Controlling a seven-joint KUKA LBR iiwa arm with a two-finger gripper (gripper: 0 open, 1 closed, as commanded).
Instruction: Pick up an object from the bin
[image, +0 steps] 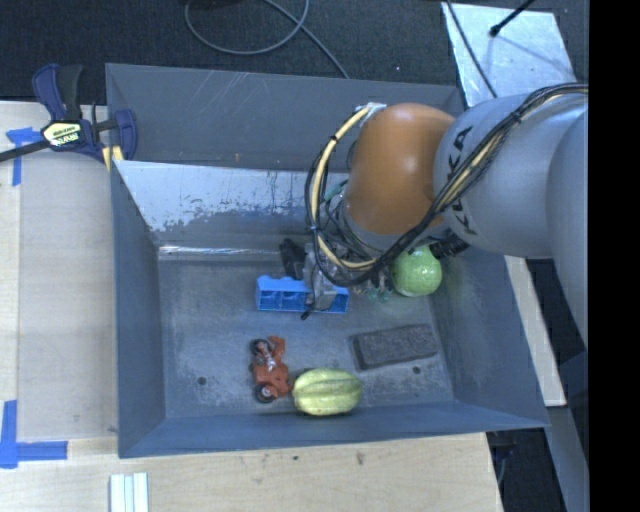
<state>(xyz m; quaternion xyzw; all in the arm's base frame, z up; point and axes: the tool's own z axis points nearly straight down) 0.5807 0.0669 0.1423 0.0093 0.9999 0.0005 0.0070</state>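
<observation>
Hanging directly over the blue block (280, 295): the hand (317, 291), grip impossible to tell.

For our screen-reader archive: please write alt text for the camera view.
The robot's gripper hangs over a blue block in the grey bin. Nearby lie a green ball, a dark pad, an orange toy and a yellow-green gourd.
</observation>
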